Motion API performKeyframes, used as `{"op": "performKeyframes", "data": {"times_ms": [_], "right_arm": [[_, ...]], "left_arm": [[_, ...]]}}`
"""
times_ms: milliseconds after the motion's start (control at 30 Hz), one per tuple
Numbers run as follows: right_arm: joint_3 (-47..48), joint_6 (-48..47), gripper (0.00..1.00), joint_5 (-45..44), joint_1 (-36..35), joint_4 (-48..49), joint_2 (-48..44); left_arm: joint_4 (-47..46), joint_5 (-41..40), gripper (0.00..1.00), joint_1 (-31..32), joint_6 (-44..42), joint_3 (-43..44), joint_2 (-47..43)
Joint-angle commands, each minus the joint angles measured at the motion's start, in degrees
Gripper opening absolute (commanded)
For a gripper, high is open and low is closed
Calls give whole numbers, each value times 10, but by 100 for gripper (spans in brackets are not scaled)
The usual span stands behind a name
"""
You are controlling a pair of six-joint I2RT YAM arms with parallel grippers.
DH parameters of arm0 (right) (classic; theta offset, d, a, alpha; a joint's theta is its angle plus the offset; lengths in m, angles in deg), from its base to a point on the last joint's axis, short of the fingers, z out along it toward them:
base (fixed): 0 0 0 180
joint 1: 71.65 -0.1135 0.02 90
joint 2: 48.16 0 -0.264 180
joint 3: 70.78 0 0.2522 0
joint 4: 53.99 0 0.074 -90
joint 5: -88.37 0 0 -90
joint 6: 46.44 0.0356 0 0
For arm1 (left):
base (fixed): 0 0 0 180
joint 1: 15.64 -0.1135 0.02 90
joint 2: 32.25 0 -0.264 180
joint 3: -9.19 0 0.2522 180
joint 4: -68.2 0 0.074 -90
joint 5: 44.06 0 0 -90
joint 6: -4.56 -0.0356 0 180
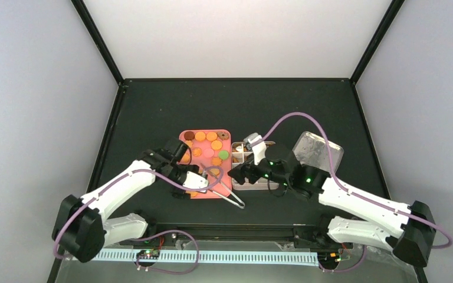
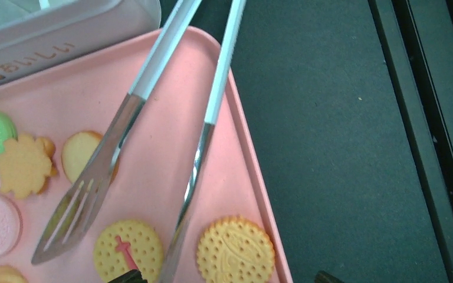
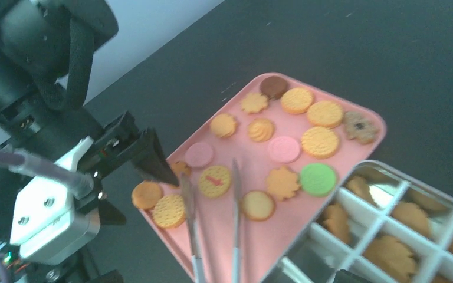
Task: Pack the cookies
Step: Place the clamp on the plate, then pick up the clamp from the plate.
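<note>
Hovering at the lower left of the right-wrist frame, the left claw [image 3: 147,200] spreads wide, holding nothing, over cookies [image 3: 283,149] scattered on a pink tray [image 3: 218,230] mid-frame. The thin, light, stiff discs (probably brittle) look best pinched gently across their rims, perhaps using the tongs [image 2: 103,159] lying among them. How far the right claw [image 1: 240,174] is open cannot be told.

Tray [image 2: 165,147]: pink plastic, smooth, soft shine. Tongs [image 2: 103,159]: shiny bare metal at the tips, pale matt coat on the handles. Table [image 2: 342,147]: dark, matt, fine grain w/ tiny specks. Box [image 3: 389,227]: shiny metal, matt white dividers. Cookies [image 2: 235,250]: matt, bumpy, dotted tops; pink & green ones look smoother. Arm shells [image 1: 124,186]: white smooth plastic.
</note>
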Motion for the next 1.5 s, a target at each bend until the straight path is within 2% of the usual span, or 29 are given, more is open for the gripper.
{"op": "performKeyframes", "data": {"times_ms": [0,167,400,633,833,1200,1300,1400,1467], "right_arm": [[-19,29,95,-61,27,7,-61],[-37,42,95,-69,45,5,-112],[-41,54,93,-77,55,-14,-118],[-43,62,91,-79,70,-22,-120],[-42,62,90,-86,76,-27,-126],[-22,56,90,-92,78,-25,-125],[-11,52,90,-100,78,-28,-125],[-1,45,92,-107,78,-29,-129],[3,41,95,-98,79,-23,-133]], "left_arm": [[-28,-46,72,40,-6,43,53],[-54,-88,56,69,22,66,119],[-64,-104,47,101,44,67,157],[-77,-120,24,125,73,64,178],[-79,-128,2,127,80,56,158],[-71,-165,2,127,57,61,52],[-38,-163,1,127,54,80,20],[14,-134,2,121,69,118,-4],[55,-83,2,111,83,153,-19]]}}
